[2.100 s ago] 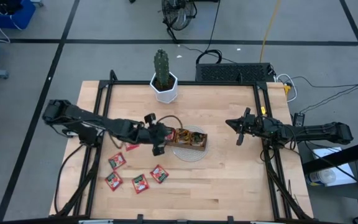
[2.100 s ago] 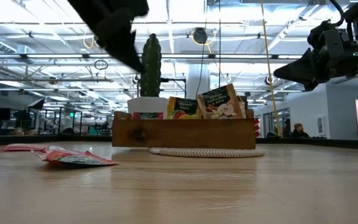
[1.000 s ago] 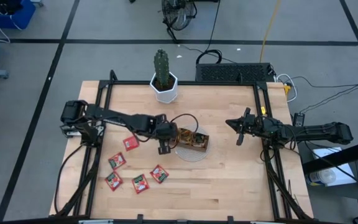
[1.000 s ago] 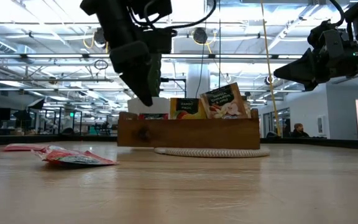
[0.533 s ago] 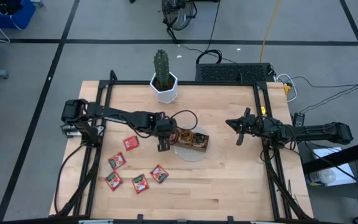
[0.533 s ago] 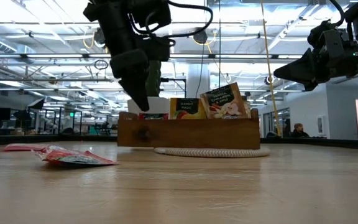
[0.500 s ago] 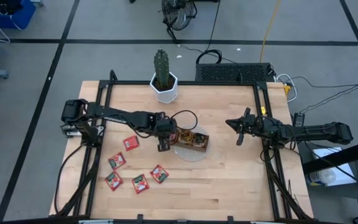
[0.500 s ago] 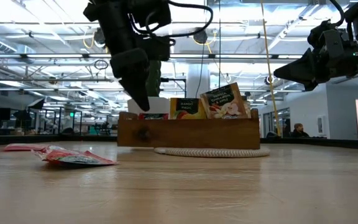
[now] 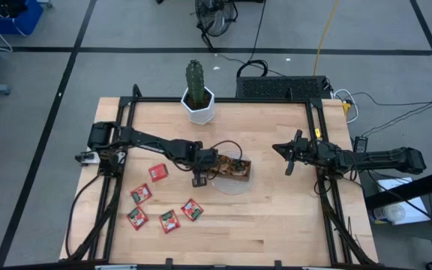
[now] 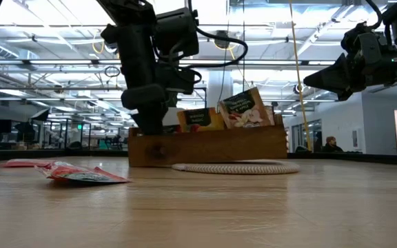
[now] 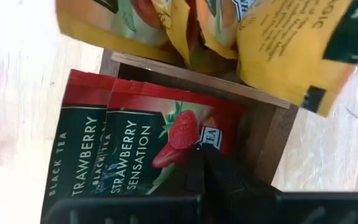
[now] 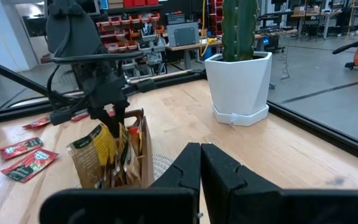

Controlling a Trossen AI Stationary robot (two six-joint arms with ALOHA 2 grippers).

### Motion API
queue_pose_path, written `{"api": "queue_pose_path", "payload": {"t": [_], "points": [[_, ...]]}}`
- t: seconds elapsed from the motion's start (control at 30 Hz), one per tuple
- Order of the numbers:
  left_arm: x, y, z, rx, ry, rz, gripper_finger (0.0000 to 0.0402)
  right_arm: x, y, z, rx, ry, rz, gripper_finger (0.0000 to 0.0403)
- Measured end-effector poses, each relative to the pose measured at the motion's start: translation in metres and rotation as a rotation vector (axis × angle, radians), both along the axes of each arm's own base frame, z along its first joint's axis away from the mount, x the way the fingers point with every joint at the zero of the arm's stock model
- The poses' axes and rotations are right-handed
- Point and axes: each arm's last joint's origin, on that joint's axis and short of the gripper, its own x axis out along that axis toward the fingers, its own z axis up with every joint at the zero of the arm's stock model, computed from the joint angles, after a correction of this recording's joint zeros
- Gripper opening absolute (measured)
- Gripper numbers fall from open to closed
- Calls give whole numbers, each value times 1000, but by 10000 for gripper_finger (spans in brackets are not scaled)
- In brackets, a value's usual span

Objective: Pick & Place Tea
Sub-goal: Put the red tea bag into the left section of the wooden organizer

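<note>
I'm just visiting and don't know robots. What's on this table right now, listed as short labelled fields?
left gripper: down at the left end of the wooden tray, shut, empty, pressing against a red strawberry tea sachet
right gripper: shut, empty, off to the right of the tray
tray contents: yellow-orange sachets standing upright, red ones at the left end
tray rests on: round woven mat
loose sachets: five red ones lying flat on the table, left of the tray
other: cactus in a white pot at the far edge

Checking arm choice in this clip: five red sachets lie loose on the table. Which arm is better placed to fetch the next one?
Left. The left gripper is at the brown wooden tray's near end, beside the loose red tea sachets. The right gripper hangs beyond the tray, farther from them.
</note>
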Motion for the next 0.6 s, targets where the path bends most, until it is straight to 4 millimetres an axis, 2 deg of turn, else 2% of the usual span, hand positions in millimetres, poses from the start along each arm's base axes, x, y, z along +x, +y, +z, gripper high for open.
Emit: {"api": "queue_pose_path", "payload": {"t": [0.13,0.6], "points": [[1,0,3,5,-31,43,0,0,0,0,0,0,-1,0],[0,-7,3,247,-69,181,0,0,0,0,0,0,0,0]]}}
